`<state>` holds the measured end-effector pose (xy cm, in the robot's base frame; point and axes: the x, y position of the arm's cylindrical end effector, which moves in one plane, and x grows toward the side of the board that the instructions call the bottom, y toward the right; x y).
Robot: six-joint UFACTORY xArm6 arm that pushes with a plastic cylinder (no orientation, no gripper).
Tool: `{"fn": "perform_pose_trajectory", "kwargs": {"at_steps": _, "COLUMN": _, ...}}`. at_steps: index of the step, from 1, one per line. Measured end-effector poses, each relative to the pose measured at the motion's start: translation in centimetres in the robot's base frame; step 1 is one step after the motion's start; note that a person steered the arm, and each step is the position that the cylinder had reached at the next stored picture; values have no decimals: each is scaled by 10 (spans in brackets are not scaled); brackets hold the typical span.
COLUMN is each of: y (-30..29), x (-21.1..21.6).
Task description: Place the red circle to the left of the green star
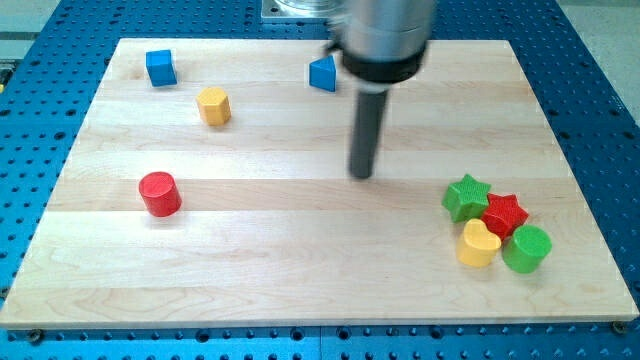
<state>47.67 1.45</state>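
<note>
While the pale wooden surface (300, 270) fills most of the frame over a blue perforated base (40, 60), the arm's metal housing (385, 35) drops in at top centre. No hand on this rig, just a dark rod (366, 135) grasping nothing; my tip (362, 175) sits on bare wood near frame centre, touching no block.

Lower right cluster, packed close: green star (466, 196) at its upper left, red star (505, 213) just right and below it, green cylinder (527, 248) at the lower right, yellow heart (479, 243) at the lower left. They look to be touching or nearly so.

Red circle (159, 193) stands alone at mid left, well apart from the green star and far to my tip's left.

Upper left: blue cube (160, 67) near the corner, yellow hexagon (213, 105) just below and right of it. Blue triangle-ish block (322, 74) at top centre, just left of the rod.
</note>
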Motion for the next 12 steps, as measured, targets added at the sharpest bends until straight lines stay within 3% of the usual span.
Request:
{"fn": "perform_pose_trajectory", "kwargs": {"at_steps": 1, "y": -123, "x": 111}}
{"fn": "perform_pose_trajectory", "kwargs": {"at_steps": 2, "y": -275, "x": 87}}
{"fn": "perform_pose_trajectory", "kwargs": {"at_steps": 3, "y": -273, "x": 3}}
{"fn": "perform_pose_trajectory", "kwargs": {"at_steps": 4, "y": -159, "x": -7}}
{"fn": "perform_pose_trajectory", "kwargs": {"at_steps": 5, "y": -135, "x": -5}}
{"fn": "perform_pose_trajectory", "kwargs": {"at_steps": 6, "y": -215, "x": 20}}
{"fn": "perform_pose_trajectory", "kwargs": {"at_steps": 7, "y": -154, "x": 19}}
{"fn": "perform_pose_trajectory", "kwargs": {"at_steps": 8, "y": -41, "x": 13}}
{"fn": "perform_pose_trajectory", "kwargs": {"at_steps": 9, "y": -55, "x": 6}}
{"fn": "perform_pose_trajectory", "kwargs": {"at_steps": 10, "y": -145, "x": 32}}
{"fn": "perform_pose_trajectory", "kwargs": {"at_steps": 11, "y": -147, "x": 54}}
{"fn": "perform_pose_trajectory", "kwargs": {"at_steps": 12, "y": -152, "x": 47}}
